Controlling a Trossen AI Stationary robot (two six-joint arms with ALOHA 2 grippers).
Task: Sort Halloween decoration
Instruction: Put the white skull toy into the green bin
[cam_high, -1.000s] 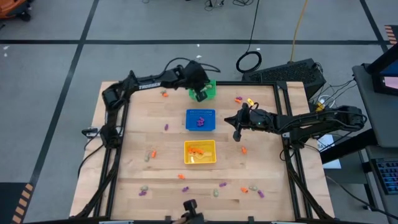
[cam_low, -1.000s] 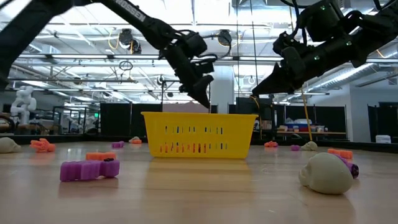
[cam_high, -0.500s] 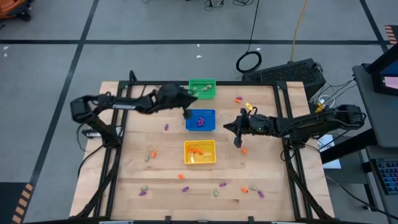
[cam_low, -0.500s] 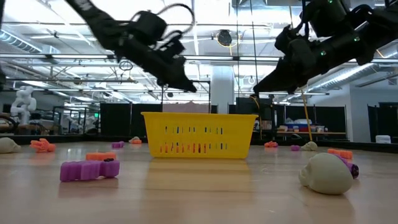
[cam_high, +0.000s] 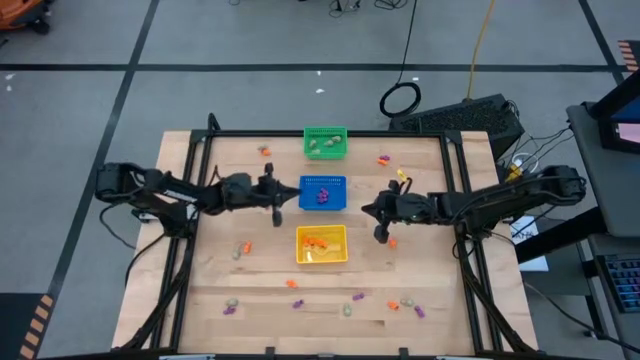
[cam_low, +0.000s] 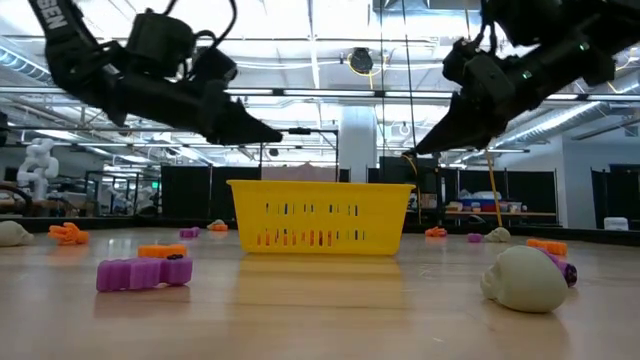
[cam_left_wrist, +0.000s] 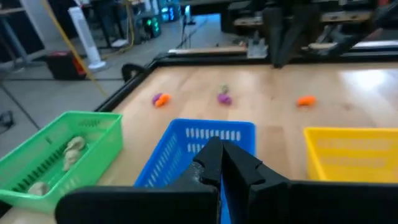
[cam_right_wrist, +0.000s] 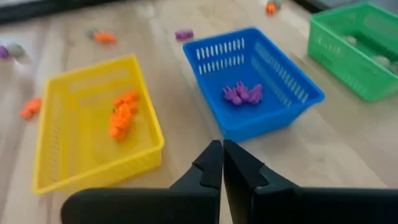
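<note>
Left gripper (cam_high: 277, 190) sits just left of the blue square plastic basket (cam_high: 322, 193), fingers pinched shut with nothing between them. A second ago it hung over the green square plastic basket (cam_high: 325, 143); it has since swung back toward its own side and dropped level with the blue one. Read: a pale trinket was probably just delivered, and the arm is between picks. Pale beige-green pieces (cam_left_wrist: 73, 147) lie in the green basket, beyond the claw and to its left in the wrist view.

Sorting is partly done. Purple trinkets (cam_right_wrist: 242, 94) are in the blue basket, directly ahead of the right claw; orange trinkets (cam_right_wrist: 122, 114) are in the yellow square plastic basket (cam_high: 321, 245), ahead and to one side of it.

Right gripper (cam_high: 380, 214) hangs right of the gap between blue and yellow baskets, jaws closed and empty, and has hardly moved over the last second. An orange piece (cam_high: 392, 241) lies on the wooden table (cam_high: 440, 270) just beside it, likely the next pick.

Plenty is still loose: a purple piece (cam_high: 267, 204) near the left claw, plus a scatter of orange, purple and pale ones (cam_high: 348, 310) along the near edge, well away from both claws.
</note>
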